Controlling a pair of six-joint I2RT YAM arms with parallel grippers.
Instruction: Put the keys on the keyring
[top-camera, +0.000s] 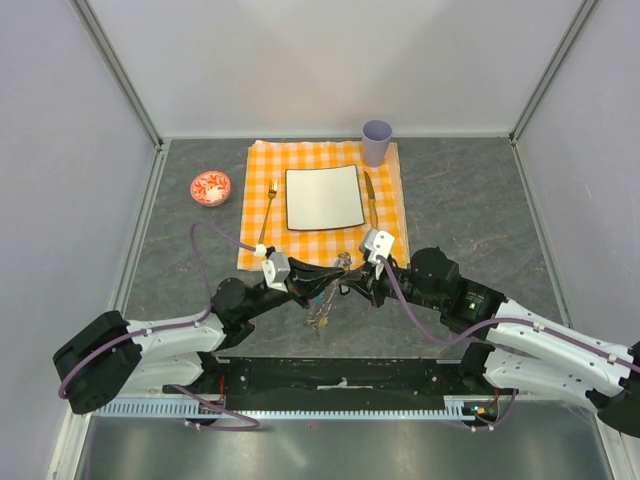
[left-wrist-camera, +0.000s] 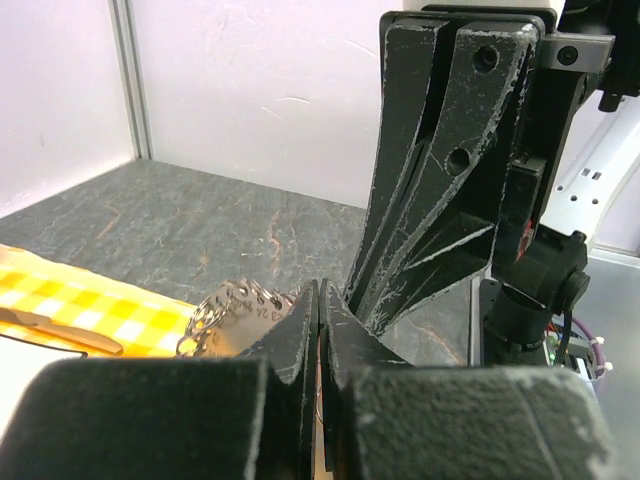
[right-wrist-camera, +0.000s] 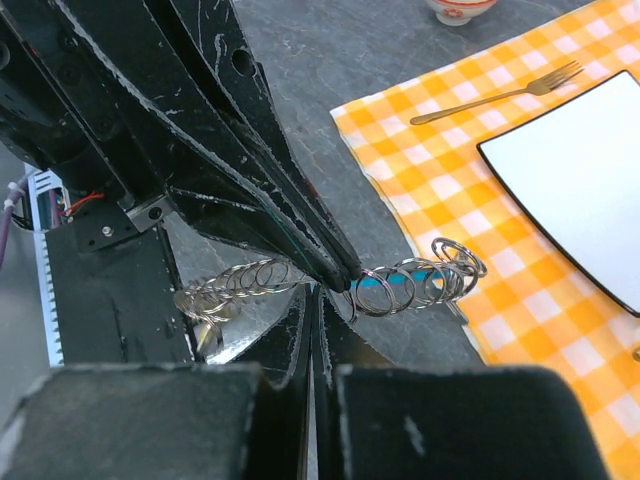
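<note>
— Well, the thin silvery wire keyring shows as a row of overlapping loops with a curved turquoise tag behind them, up between both arms above the mottled grey tabletop.
— And the claws?
— The left gripper, scuffed black and wedge-shaped, is pressed together on the loops. The right gripper is pressed together too, its tips just under the wire; whether it nips anything, I cannot tell.
— The keys?
— A small silver-and-brass cluster just below the meeting tips; hanging or lying, unclear.
— Around them?
— Just beyond, an orange-and-white checked cloth bears a white square plate, a gold fork and a gold knife. A lavender cup and a red-and-white bowl stand farther off.
</note>
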